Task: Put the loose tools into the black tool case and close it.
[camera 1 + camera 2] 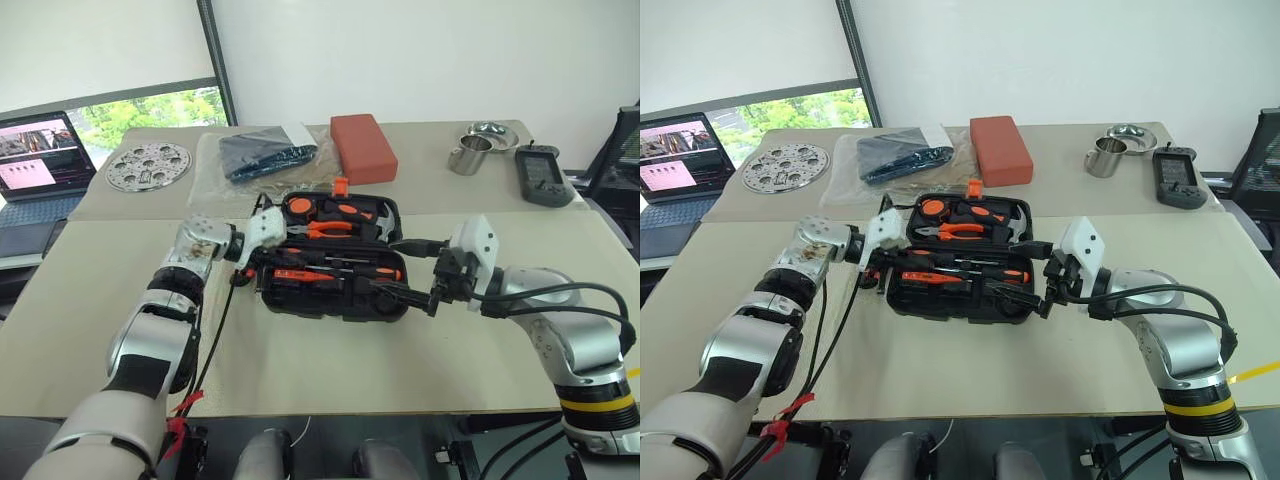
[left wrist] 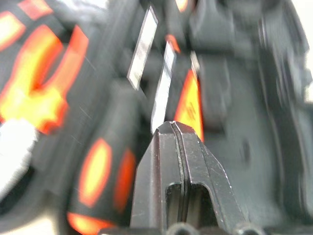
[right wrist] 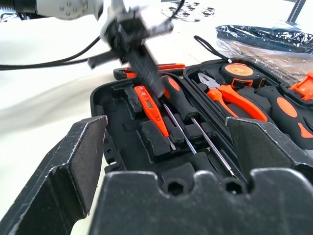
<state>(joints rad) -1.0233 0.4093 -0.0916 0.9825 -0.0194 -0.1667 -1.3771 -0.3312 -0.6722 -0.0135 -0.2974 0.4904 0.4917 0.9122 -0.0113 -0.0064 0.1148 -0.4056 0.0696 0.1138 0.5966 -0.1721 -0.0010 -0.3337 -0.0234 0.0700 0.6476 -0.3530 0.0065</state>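
– Black tool case (image 1: 330, 262), where does it sit for you?
– Open, mid-table. Your left gripper (image 1: 262, 268) is clenched empty over its left side; right gripper (image 1: 432, 280), fingers spread, at its right edge.

wall (image 1: 420, 50): plain white; window (image 1: 150, 110): greenery, daylight; tables (image 1: 90, 290): two beige, abutting

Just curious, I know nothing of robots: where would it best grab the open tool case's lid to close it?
Probably the far edge of the black tool case, by the orange latch. The lid lies flat, hinged mid-case, so come from behind and swing it toward the robot.
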